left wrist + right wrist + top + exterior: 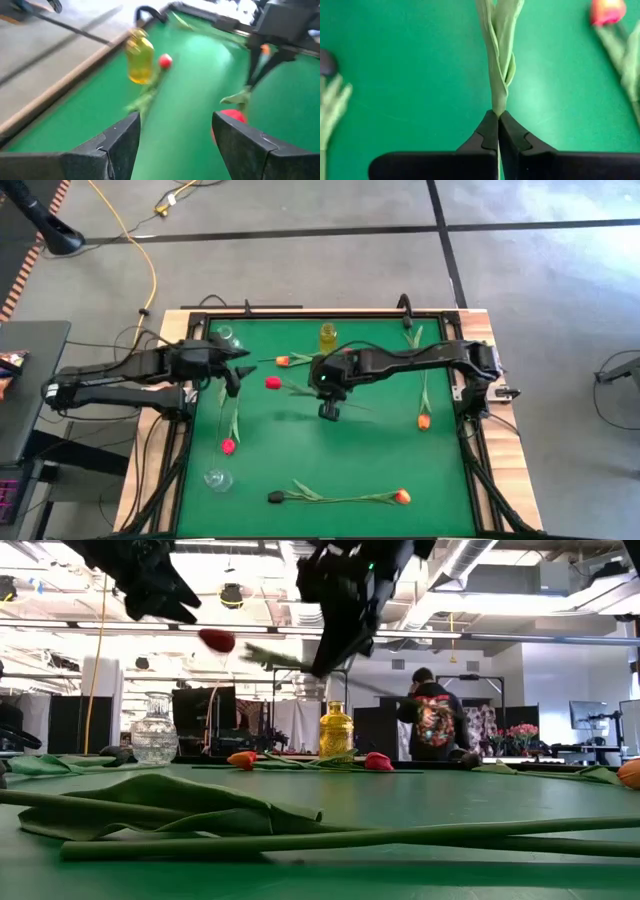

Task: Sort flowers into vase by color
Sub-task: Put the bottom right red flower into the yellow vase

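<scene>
The right tool [498, 116] is pinching a red tulip's stem [498, 60] (left tool [175, 135] gaping wide), its long axis pointing toward the left tool.

The left pincer [175, 145] fills the near edge of the picture, its two dark fingers [115, 145] spread wide apart with bare green tabletop [90, 110] showing between them. Beyond them a yellow vase [139, 56] stands upright on the green, near the wooden edge [65, 85] of the tabletop. Just beside the vase lies a red tulip [165, 61], its green stem trailing toward the pincer. A second red tulip head [231, 116] shows just past one finger, with green leaves [239, 97] above it. Farther off, the other arm [280, 25] hangs over the tabletop, dark and blurred, with a bit of orange [265, 48] showing beside it.
</scene>
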